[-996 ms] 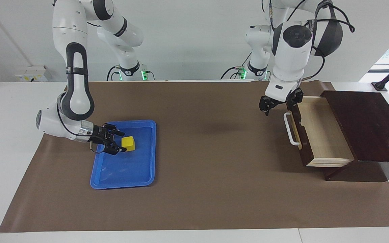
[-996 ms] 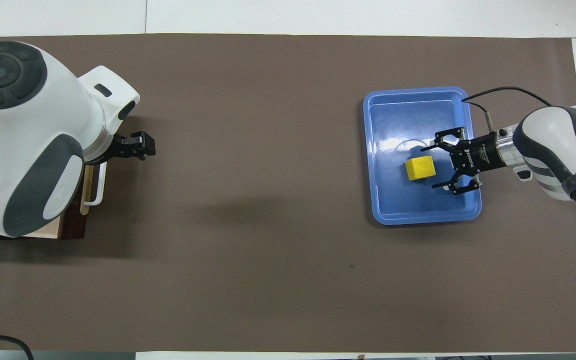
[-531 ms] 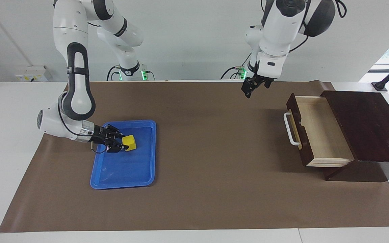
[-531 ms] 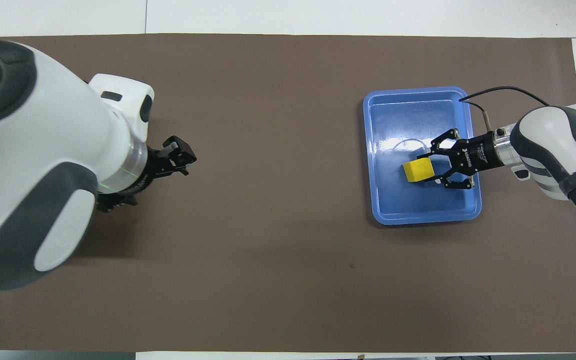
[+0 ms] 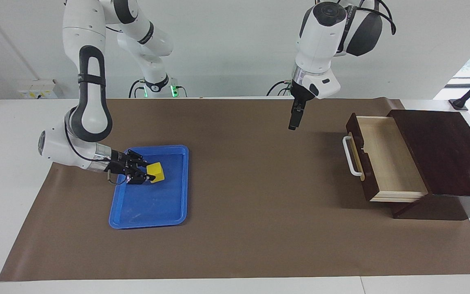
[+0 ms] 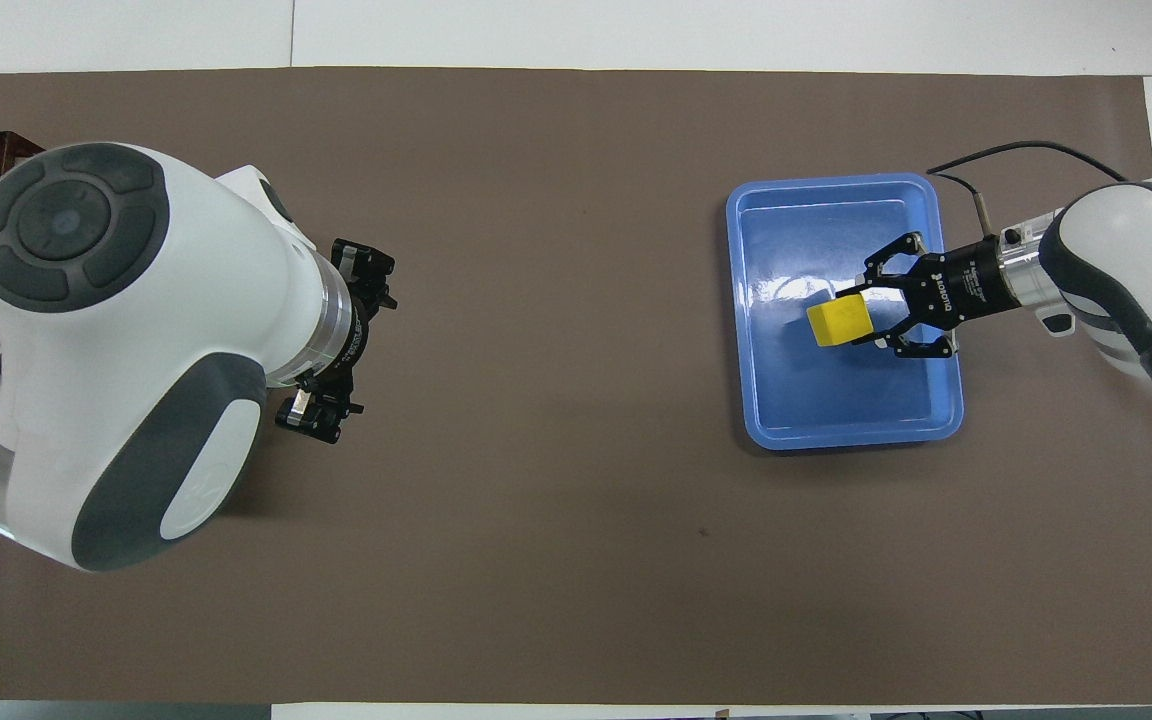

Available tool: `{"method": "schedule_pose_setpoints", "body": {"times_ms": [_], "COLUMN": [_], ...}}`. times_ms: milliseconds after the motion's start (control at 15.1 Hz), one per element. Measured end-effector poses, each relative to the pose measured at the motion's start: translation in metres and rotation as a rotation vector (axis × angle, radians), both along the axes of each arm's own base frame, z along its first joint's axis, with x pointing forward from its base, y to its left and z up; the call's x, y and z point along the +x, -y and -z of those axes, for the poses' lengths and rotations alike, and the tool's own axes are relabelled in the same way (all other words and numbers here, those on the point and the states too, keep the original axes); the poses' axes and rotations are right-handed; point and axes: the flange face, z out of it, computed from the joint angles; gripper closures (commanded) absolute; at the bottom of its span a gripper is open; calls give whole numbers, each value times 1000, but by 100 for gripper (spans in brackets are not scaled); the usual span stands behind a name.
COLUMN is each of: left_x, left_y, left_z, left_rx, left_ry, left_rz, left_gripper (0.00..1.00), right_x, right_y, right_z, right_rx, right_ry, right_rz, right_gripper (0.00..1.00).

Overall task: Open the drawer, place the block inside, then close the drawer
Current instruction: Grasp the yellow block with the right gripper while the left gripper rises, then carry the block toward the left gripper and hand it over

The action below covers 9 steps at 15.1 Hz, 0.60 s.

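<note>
The right gripper (image 5: 147, 174) is clamped on the yellow block (image 5: 156, 172), its fingertips pressed to the cube's two sides, low over the blue tray (image 5: 169, 214) at the right arm's end of the table; in the overhead view the same gripper (image 6: 861, 318) comes in sideways from the tray's edge and the block (image 6: 838, 324) sits between its fingertips, over the middle of the tray (image 6: 836, 425). Whether the cube rests on the tray floor or is just clear of it cannot be told. A second ago those fingers stood wide apart beside the block; now they have closed on it. The left gripper (image 5: 292, 121) hangs in the air over the bare brown mat (image 5: 259, 228), pointing down, its fingers spread wide and holding nothing. A second ago it was at the drawer's handle; it has since lifted and swung away toward the middle of the table. The drawer (image 5: 386, 159) stands pulled out of the dark brown wooden box (image 5: 443, 151) at the left arm's end, its pale wood interior showing and its white bar handle (image 5: 351, 156) facing the tray, well apart from the block.
</note>
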Motion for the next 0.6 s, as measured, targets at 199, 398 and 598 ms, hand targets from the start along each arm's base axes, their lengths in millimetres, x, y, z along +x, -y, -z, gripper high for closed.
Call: {"method": "schedule_pose_setpoints", "body": {"times_ms": [199, 398, 598], "left_x": [12, 38, 38], "left_y": [5, 21, 62], "left_z": [21, 37, 62], "left_rx": [-3, -19, 31], "left_ry": [-26, -49, -36], "left_rz": [-163, -319, -373], "left_gripper": [0, 0, 0], "right_x": [6, -5, -12], "right_y": [-57, -136, -201], "right_z": [-48, -85, -111], "right_rx": [-30, -55, -76], "right_ry": [-13, -34, -50], "right_rz": [4, -16, 3], "right_gripper": [100, 100, 100]}}
